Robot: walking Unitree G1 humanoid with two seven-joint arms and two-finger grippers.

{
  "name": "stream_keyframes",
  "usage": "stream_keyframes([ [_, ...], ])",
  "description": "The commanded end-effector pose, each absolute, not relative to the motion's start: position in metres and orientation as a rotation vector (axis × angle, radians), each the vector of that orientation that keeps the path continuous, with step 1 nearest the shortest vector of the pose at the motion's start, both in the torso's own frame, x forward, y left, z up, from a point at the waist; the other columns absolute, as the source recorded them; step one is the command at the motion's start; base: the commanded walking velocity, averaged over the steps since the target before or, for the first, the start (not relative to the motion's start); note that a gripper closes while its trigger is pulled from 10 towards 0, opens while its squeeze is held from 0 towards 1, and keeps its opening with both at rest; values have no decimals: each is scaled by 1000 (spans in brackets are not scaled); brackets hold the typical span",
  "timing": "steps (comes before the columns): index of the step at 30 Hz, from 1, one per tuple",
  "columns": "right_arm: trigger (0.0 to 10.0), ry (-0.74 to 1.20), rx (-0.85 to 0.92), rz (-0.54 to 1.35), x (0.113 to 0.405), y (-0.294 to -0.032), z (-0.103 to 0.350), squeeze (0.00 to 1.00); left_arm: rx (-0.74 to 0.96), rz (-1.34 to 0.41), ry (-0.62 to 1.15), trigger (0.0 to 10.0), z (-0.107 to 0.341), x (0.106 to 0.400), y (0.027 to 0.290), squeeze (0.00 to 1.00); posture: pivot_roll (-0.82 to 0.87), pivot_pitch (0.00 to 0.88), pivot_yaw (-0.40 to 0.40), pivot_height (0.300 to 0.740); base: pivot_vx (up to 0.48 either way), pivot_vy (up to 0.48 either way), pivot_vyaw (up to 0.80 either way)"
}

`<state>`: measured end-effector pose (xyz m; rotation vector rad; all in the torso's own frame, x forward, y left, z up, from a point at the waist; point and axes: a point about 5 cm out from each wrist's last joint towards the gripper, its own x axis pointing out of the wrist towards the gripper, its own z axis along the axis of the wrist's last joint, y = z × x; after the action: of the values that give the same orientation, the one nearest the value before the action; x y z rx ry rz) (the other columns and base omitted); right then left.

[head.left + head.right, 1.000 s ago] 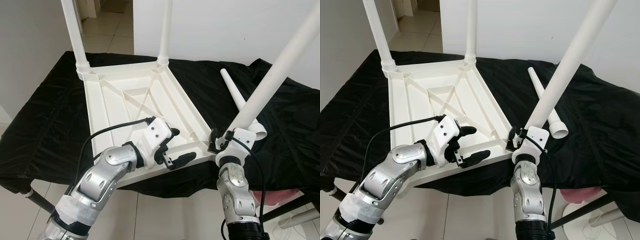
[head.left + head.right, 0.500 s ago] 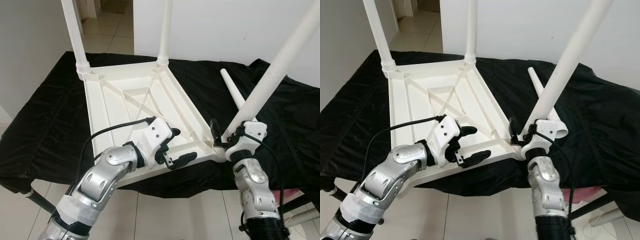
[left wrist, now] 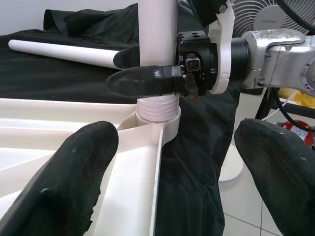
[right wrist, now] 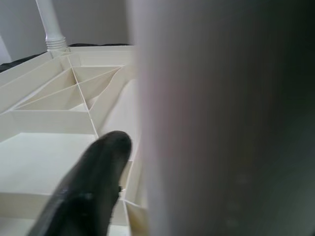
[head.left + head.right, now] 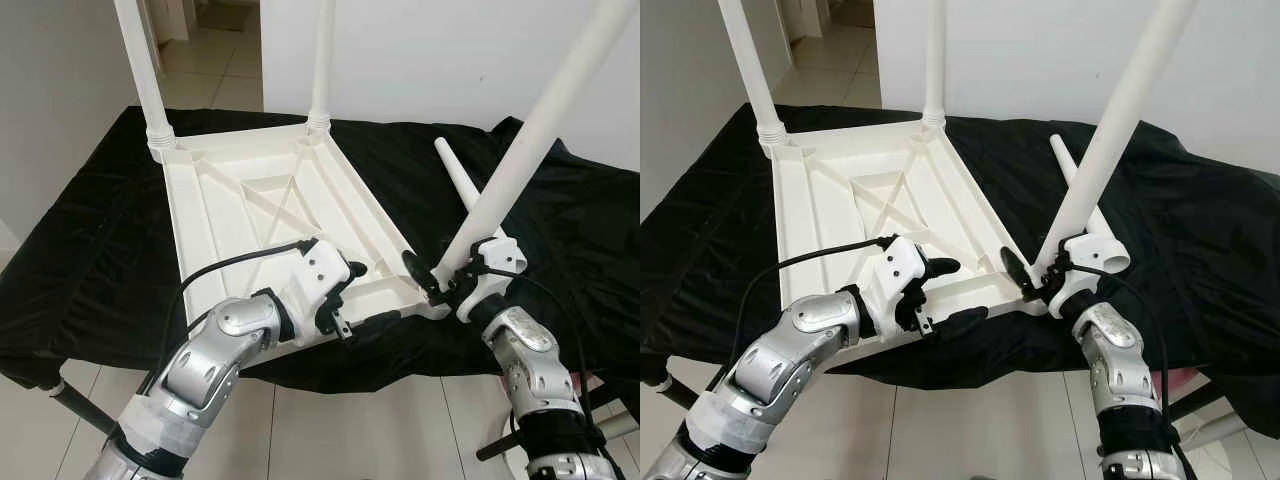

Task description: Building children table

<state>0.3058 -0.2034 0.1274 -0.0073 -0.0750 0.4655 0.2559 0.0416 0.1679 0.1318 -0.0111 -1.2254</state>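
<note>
The white plastic children's table top (image 5: 270, 215) lies upside down on a black cloth (image 5: 90, 250) covering a work surface, ribs facing up. Two legs (image 5: 140, 70) stand fitted in the far corner sockets; a fourth leg (image 5: 470, 195) lies loose on the cloth to the right of the top. The right gripper (image 5: 440, 280) is open around the base of a third leg (image 5: 530, 140), which leans outward with its threaded end sitting in the near right corner socket (image 3: 157, 115) — seated, but by my judgement not yet square or fully home. The left gripper (image 5: 345, 300) rests at the near edge of the top with its fingers (image 3: 74, 167) spread wide, holding nothing. The parts look light, stiff, hollow and smooth — liable to slip or twist in a pinch grip. Best hold on the leg is low, just above the thread, with the top steadied at its rim or a rib against turning.
</note>
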Motion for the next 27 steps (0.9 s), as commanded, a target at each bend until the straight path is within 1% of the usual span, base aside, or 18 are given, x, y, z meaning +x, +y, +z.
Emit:
stream_keyframes([
  [1, 0, -41, -2, 504, 307, -200, 120, 0, 147, -1230, -22, 10000, 171, 255, 39, 0, -30, 0, -31, 740, 0, 0, 0],
  [11, 0, 2, 6, 511, 306, -207, 109, 0, 152, -1224, -23, 10000, 172, 256, 42, 0, -26, 0, -25, 740, 0, 0, 0],
  [12, 4392, 9, 1, 499, 307, -208, 107, 0, 153, -1223, -23, 10000, 172, 256, 42, 0, -28, 0, -21, 740, 0, 0, 0],
  [14, 4392, 9, 1, 499, 307, -208, 107, 0, 153, -1223, -23, 10000, 172, 256, 42, 0, -28, 0, -21, 740, 0, 0, 0],
  [15, 10000, 13, -2, 490, 307, -208, 106, 0, 154, -1223, -24, 10000, 173, 257, 42, 0, -28, 0, -21, 740, 0, 0, 0],
  [22, 10000, -9, 8, 440, 309, -205, 109, 0, 155, -1224, -27, 10000, 174, 257, 42, 0, -32, 0, -21, 740, 0, 0, 0],
  [23, 10000, -16, 3, 383, 310, -204, 109, 0, 155, -1224, -26, 10000, 173, 257, 42, 0, -32, 0, -25, 740, 0, 0, 0],
  [27, 10000, -30, 10, 349, 309, -202, 111, 0, 153, -1223, -25, 10000, 173, 257, 42, 0, -33, 0, -27, 740, 0, 0, 0],
])
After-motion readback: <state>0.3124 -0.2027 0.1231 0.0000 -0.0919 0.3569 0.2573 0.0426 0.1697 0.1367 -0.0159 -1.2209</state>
